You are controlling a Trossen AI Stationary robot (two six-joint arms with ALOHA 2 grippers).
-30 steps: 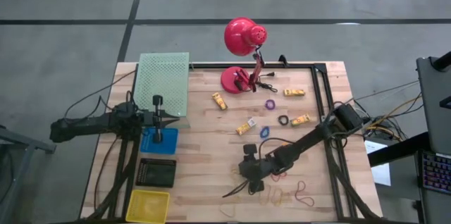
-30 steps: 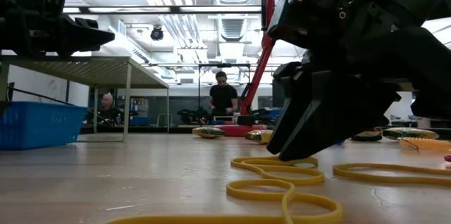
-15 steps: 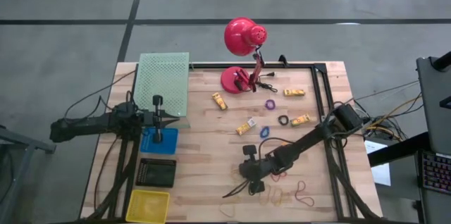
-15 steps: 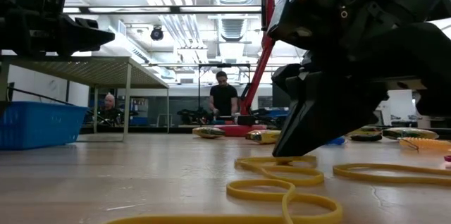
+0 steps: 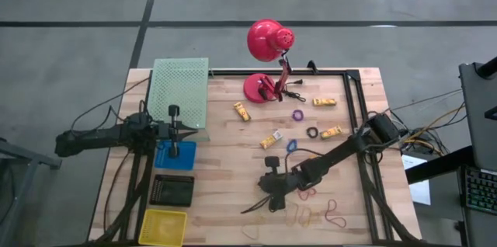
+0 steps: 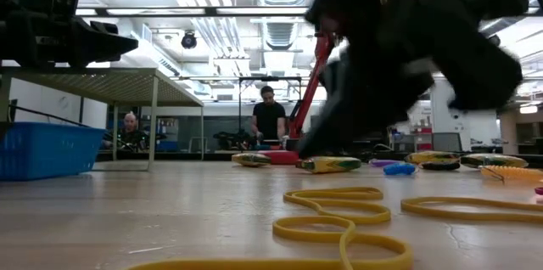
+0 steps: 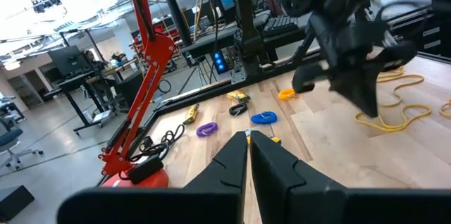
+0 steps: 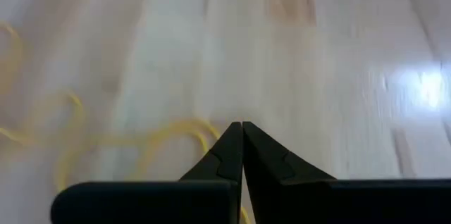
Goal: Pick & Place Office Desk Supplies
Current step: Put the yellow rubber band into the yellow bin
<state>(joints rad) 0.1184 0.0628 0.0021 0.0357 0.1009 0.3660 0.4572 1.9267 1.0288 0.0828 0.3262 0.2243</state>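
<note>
Small yellow pieces lie on the wooden table, with purple, black and blue rings among them. Yellow rubber bands lie flat near the front edge, and red ones lie beside them. My right gripper is shut and hangs blurred above the yellow bands. Nothing shows between its fingers. My left gripper is shut and waits over the table's left side.
A red desk lamp stands at the far middle. On the left are a green mesh tray, a blue bin, a black tray and a yellow bin. A black frame rail runs along the right.
My right gripper has shut its fingers right over the yellow bands. It has then risen off the table and swung a little toward the table's left. The yellow bands lie flat where they were.
</note>
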